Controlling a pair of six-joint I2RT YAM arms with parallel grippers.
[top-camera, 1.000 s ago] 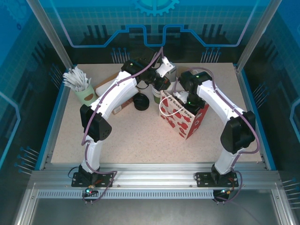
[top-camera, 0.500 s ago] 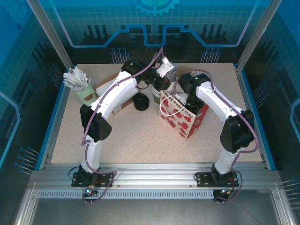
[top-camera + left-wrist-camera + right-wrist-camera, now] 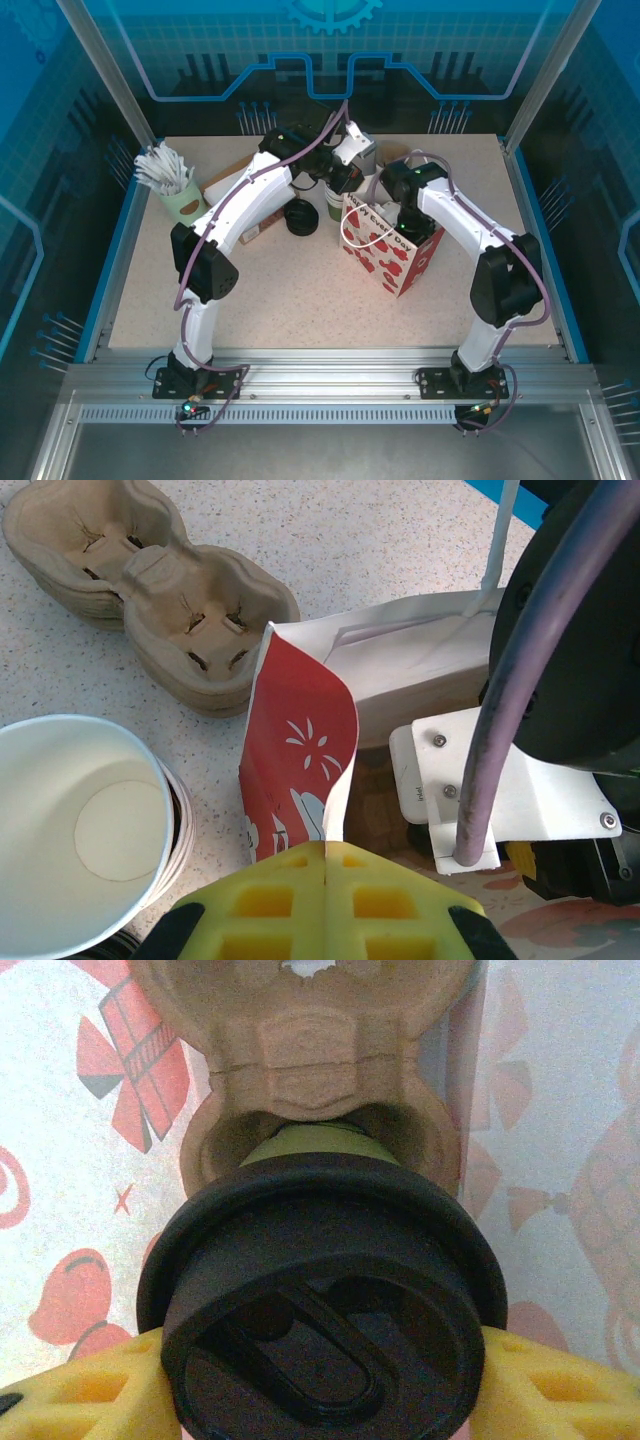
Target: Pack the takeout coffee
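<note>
The takeout coffee (image 3: 320,1305), a green cup under a round black lid, is inside the white gift bag with red prints (image 3: 388,255). Its base sits in a pocket of a brown pulp carrier (image 3: 320,1045) at the bag's bottom. My right gripper (image 3: 320,1400) is shut on the cup, with yellow fingers (image 3: 85,1390) against both sides of the lid. In the top view the right arm reaches down into the bag's mouth. My left gripper (image 3: 327,858) is shut on the bag's upper rim (image 3: 300,730), holding that side up.
A stack of lidless white-rimmed cups (image 3: 80,830) stands just left of the bag. Beyond them lie stacked pulp carriers (image 3: 150,590). Loose black lids (image 3: 300,216) lie by the left arm, and a green cup of white stirrers (image 3: 170,182) stands at far left.
The right arm has shifted slightly down into the bag. The left arm keeps its hold on the rim, unmoved.
</note>
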